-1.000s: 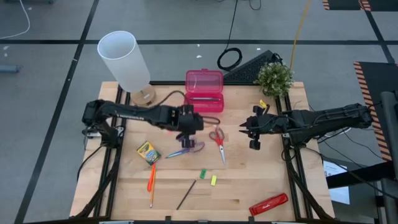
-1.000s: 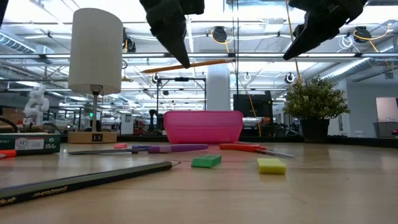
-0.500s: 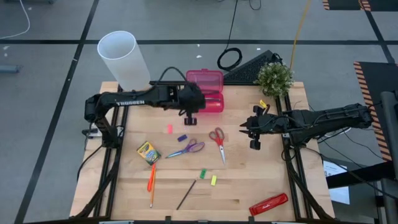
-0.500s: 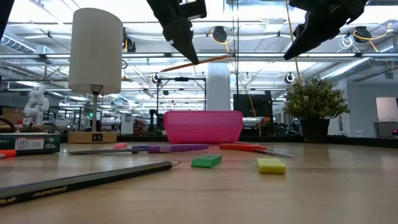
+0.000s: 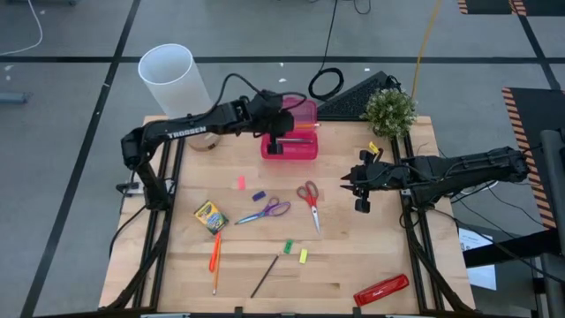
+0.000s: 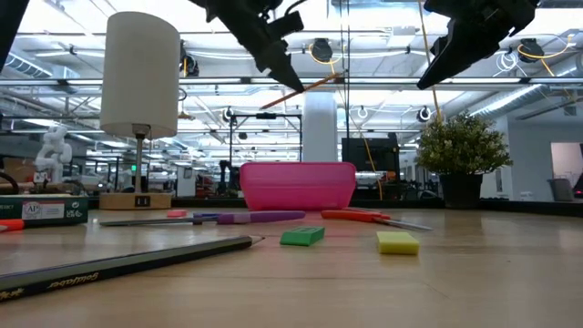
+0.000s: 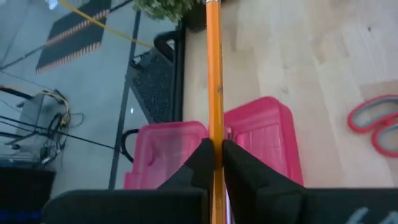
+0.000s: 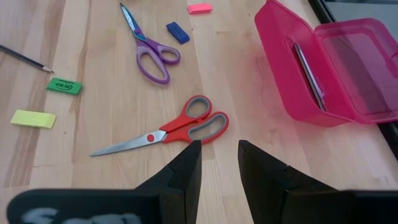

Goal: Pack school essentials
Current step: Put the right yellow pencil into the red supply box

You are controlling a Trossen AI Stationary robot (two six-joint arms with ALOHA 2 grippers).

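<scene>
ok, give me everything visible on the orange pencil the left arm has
The long, thin orange wooden-looking pencil is pinched between the left end effector's dark fingers, shut on it about midway. It hangs in the air over the open translucent pink plastic case, not touching it. In the low view it tilts slightly, one end higher. Its tip is not clear.

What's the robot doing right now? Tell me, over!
Left tool shut on orange pencil, over open pink case. Right tool open, waiting by the red scissors. Nothing in the way.
</scene>
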